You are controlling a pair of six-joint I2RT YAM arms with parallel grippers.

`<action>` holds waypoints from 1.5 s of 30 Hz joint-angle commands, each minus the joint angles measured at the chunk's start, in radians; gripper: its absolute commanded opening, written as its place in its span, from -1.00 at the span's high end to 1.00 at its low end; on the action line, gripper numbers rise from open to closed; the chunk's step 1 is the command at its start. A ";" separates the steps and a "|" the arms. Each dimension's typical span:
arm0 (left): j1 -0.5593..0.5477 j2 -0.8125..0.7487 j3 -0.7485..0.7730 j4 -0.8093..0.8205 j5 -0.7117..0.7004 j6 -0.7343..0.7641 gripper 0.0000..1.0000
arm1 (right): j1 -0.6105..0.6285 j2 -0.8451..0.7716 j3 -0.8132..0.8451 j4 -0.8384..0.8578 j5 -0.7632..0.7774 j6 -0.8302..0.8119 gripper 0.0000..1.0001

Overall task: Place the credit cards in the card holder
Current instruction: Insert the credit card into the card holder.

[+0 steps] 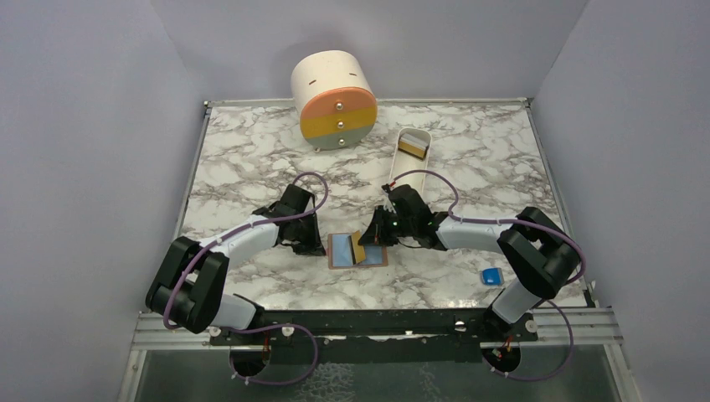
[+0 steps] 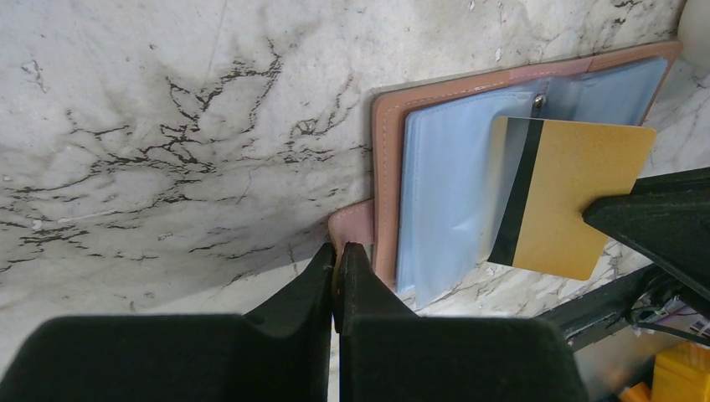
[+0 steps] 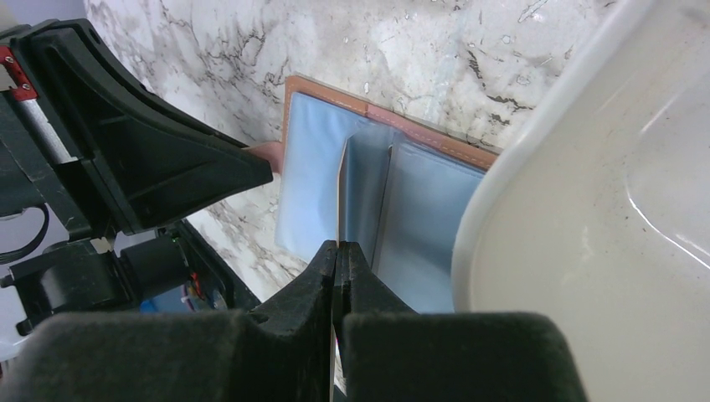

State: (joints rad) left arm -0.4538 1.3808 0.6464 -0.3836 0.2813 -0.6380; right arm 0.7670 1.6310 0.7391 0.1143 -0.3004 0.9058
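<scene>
Two grippers meet over an open card holder [image 2: 444, 184] that lies flat near the front middle of the marble table [image 2: 167, 126], its light-blue plastic sleeves facing up inside a tan-pink leather border. The left gripper [image 2: 337, 249] is clenched, with its fingertips pressed together on the small strap tab that sticks out from the holder's near edge, so it pins the holder from the left side. The right gripper [image 3: 337, 247] is also clamped tight and pinches a gold card [image 2: 578, 193] with a black stripe by one edge. The card stands tilted over the holder's middle, and its striped end reaches in over the blue sleeves, close to the small metal stud. From the right wrist view the card shows edge-on, as a thin line running from the fingertips toward the fold of the sleeves. Whether its end has entered a pocket cannot be told. Behind the right arm lies a long white tray [image 1: 410, 172], and spare cards [image 1: 412, 149] sit at its far end. At the back of the table stands a round drum [image 1: 333, 96] with an orange, yellow and grey face. A blue block [image 1: 491, 275] rests near the right arm's base, well apart from the holder.
</scene>
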 commanded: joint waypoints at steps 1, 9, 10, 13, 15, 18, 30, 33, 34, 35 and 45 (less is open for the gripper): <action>-0.006 -0.011 -0.028 0.013 0.040 -0.018 1.00 | -0.003 0.031 -0.027 -0.013 0.068 0.022 0.98; -0.006 -0.012 -0.035 0.014 0.030 -0.016 1.00 | -0.004 0.040 -0.027 -0.023 0.090 0.009 0.98; -0.006 -0.014 -0.036 0.013 0.027 -0.016 1.00 | -0.004 0.042 -0.025 -0.027 0.093 0.006 0.98; -0.007 -0.011 -0.032 0.013 0.021 -0.015 1.00 | -0.005 0.034 -0.027 -0.028 0.101 0.000 0.98; -0.007 -0.010 -0.032 0.013 0.018 -0.015 1.00 | -0.005 0.024 -0.036 -0.030 0.112 0.000 0.98; -0.007 -0.011 -0.034 0.014 0.018 -0.017 1.00 | -0.005 0.014 -0.037 -0.035 0.118 -0.004 0.98; -0.008 -0.020 -0.036 0.013 0.015 -0.021 1.00 | -0.005 -0.044 -0.082 0.016 0.131 0.029 0.98; -0.008 -0.024 -0.037 0.013 0.013 -0.022 1.00 | -0.005 -0.049 -0.100 0.052 0.111 0.044 0.98; -0.008 -0.023 -0.036 0.013 0.014 -0.023 1.00 | -0.005 -0.045 -0.101 0.062 0.099 0.049 0.98; -0.009 -0.022 -0.036 0.013 0.015 -0.024 1.00 | -0.005 -0.039 -0.102 0.069 0.090 0.054 0.98; -0.008 -0.039 -0.044 0.016 0.023 -0.038 1.00 | -0.005 0.018 -0.095 0.130 0.053 0.095 0.98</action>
State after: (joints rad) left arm -0.4541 1.3739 0.6216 -0.3706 0.2844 -0.6613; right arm 0.7708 1.6104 0.6586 0.2424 -0.2527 0.9718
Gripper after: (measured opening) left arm 0.039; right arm 0.013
